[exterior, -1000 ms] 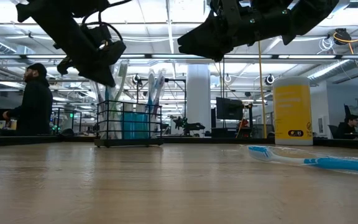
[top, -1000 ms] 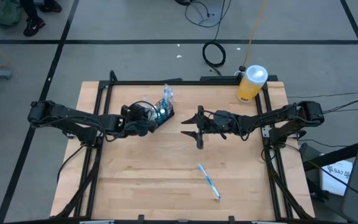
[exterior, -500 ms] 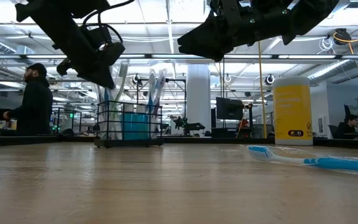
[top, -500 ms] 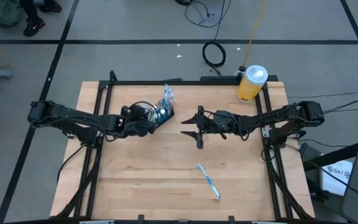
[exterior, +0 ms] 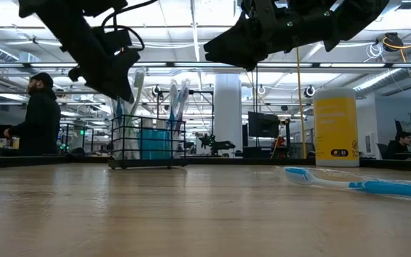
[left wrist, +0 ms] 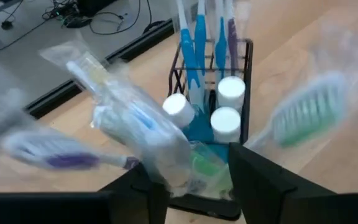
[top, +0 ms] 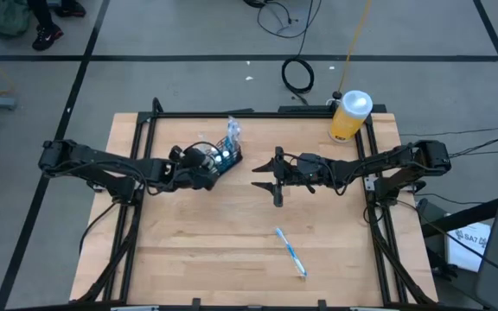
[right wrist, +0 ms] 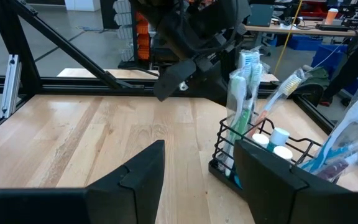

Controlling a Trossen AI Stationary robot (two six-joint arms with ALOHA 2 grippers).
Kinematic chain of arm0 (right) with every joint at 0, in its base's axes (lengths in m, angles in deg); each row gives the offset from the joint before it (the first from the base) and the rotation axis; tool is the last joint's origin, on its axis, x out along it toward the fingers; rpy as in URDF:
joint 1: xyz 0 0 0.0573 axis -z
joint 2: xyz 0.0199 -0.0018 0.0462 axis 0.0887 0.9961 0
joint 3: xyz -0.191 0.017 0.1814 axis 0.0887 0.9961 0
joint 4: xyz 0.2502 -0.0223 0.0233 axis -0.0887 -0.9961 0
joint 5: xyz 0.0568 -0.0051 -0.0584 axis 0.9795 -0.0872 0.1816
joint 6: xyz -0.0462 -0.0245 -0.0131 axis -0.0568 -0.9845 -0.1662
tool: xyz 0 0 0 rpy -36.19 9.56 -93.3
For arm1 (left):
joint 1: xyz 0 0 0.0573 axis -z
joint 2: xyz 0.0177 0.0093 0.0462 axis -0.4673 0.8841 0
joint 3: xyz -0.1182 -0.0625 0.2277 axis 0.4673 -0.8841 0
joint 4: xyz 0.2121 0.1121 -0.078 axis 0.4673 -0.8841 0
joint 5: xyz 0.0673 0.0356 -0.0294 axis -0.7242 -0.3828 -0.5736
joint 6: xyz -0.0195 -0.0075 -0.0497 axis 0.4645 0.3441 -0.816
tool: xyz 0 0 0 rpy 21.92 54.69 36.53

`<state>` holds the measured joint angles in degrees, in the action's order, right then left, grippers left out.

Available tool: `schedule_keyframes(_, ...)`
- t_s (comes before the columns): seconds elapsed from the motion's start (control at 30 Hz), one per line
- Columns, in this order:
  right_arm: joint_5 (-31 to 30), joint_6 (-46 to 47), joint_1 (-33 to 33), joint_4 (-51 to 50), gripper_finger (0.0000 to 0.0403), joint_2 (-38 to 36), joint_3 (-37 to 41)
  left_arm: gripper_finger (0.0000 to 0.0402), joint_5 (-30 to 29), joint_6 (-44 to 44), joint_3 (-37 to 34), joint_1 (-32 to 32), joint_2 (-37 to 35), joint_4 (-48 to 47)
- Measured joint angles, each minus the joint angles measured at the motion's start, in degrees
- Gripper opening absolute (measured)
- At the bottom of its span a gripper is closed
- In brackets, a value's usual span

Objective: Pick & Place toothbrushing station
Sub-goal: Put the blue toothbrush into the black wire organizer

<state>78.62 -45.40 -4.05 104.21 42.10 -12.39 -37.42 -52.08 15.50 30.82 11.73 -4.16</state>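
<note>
Setting: robotics lab or industrial workshop, open-plan. Evidence: wooden surface [top: 197,242] in a black metal frame [top: 258,113]; grey concrete floor [top: 188,34] marked with dark lines; loose cables [top: 298,75] beyond the right end effector [top: 277,178]; ceiling strip lights [exterior: 191,28], monitors [exterior: 264,124] and a standing person [exterior: 40,114] behind.

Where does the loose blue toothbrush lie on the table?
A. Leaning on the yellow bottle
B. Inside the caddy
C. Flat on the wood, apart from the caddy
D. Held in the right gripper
C: the toothbrush lies flat on bare wood, well clear of the caddy, the bottle and the right gripper.
</note>
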Motion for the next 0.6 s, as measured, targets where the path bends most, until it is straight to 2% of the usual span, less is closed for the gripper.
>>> schedule_keyframes(0.13, 0.0, 0.0, 0.0, 0.0, 0.0187, 0.0, 0.0, 0.0163, -0.4, 1.1, 4.2, 0.4, -1.0, -2.2)
schedule_keyframes(0.37, 0.2, 0.0, 0.0, -0.2, 0.0187, 0.0, 0.0, 0.0138, -1.3, 2.5, 11.0, 0.5, -0.9, -9.8)
schedule_keyframes(0.6, 0.2, 0.0, 0.0, -0.4, 0.0187, 0.0, 0.0, 0.0111, 0.8, 2.3, 11.7, 0.5, -0.9, -12.9)
